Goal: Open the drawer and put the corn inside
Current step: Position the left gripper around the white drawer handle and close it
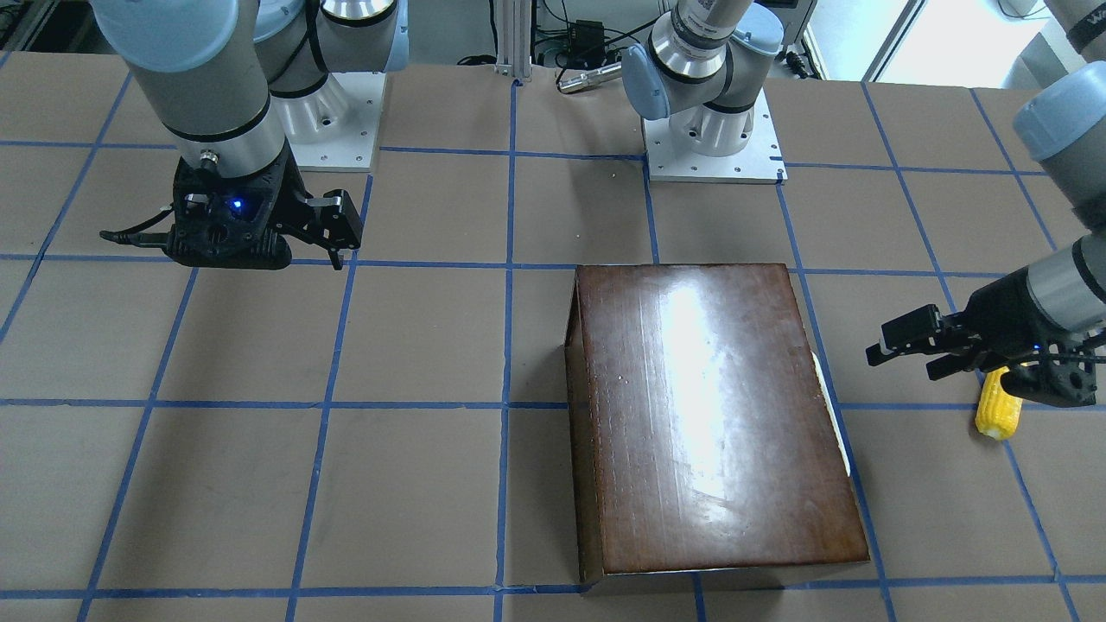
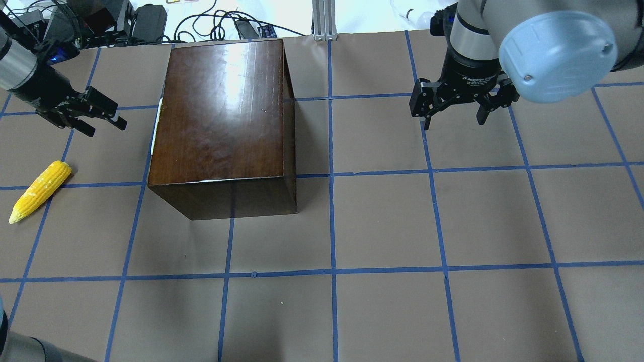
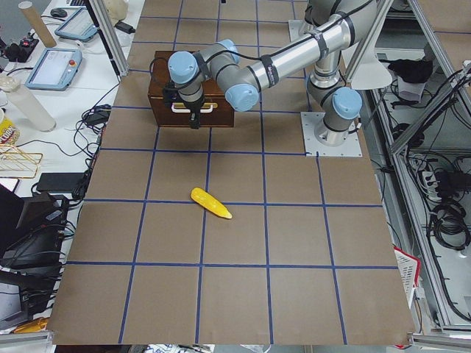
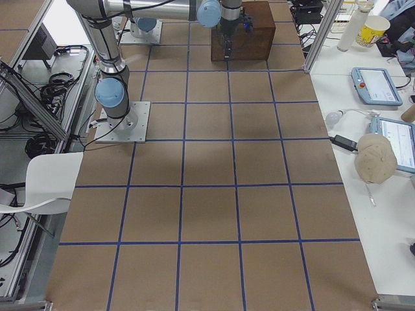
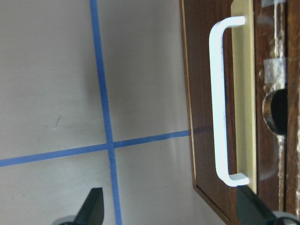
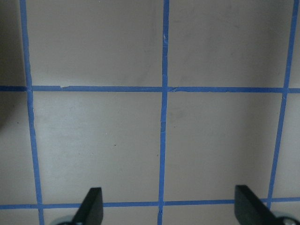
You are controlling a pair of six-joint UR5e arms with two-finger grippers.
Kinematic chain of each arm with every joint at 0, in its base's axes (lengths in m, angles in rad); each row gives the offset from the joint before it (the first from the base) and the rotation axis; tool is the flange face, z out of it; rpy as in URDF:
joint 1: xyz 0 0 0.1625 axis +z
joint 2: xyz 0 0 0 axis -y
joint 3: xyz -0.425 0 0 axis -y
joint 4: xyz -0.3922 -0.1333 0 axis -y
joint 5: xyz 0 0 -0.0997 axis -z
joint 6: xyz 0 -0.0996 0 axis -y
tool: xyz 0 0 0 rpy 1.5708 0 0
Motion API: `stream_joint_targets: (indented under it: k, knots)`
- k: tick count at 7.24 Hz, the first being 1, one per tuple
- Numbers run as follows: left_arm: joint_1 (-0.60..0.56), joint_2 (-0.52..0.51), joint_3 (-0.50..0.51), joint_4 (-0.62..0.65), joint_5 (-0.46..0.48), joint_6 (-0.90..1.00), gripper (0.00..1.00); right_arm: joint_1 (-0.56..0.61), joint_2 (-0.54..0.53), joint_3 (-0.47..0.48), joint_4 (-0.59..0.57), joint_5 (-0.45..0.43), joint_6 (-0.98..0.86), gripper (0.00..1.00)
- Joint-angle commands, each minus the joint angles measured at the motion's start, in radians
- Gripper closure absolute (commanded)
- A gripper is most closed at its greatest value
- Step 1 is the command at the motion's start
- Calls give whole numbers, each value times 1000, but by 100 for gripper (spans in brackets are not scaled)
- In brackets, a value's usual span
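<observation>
I saw the left gripper (image 2: 103, 126) opened wide and holding nothing. In the overhead view it hung at 9 o'clock from the box (image 2: 221, 110). Its fingers (image 2: 116, 122) pointed mostly down at the table and were apart from the box. The right gripper (image 2: 453, 119) was opened wide too, and it held nothing. It hung over the bare table (image 2: 382, 221) at 3 o'clock from the box, well apart from it, with its black fingers pointing down.

The corn (image 2: 41, 191) lay flat on the table at about 8 o'clock from the box, near the left gripper but not touching it. It was a small yellow cob with bumpy rows. Its fat end was nearest the gripper, and its pointy end aimed between 7 and 8 o'clock.

The box was dark brown wood with a shiny, smooth top that threw back the light. The drawer (image 5: 199, 93) was shut. In the left wrist view its brown front looked scuffed. A long white handle (image 5: 219, 93), bent at both ends, sat on a pale yellow strip (image 5: 244, 93). The table was flat and brown, with blue tape lines making squares.
</observation>
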Motion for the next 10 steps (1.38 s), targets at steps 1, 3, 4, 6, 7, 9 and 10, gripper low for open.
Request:
stream_joint_targets:
  k: [1,3,4,6,7,9,10]
  knots:
    - [-9,-27,-28,47,-8,-14,0,0,0,0,0,0,0,0]
    - [-9,-56,-28,49,-66,-52,0,0,0,0,0,0,0,0]
    - [-15,-67,-29,62,-68,-62,0,0,0,0,-1,0,0,0]
    - [-15,-82,-28,70,-70,-83,0,0,1,0,0,0,0,0]
    - [-23,-85,-26,84,-71,-88,0,0,0,0,-1,0,0,0]
    - [-48,-94,-26,111,-105,-120,0,0,0,0,0,0,0,0]
    - [-49,-99,-26,116,-106,-123,0,0,0,0,0,0,0,0]
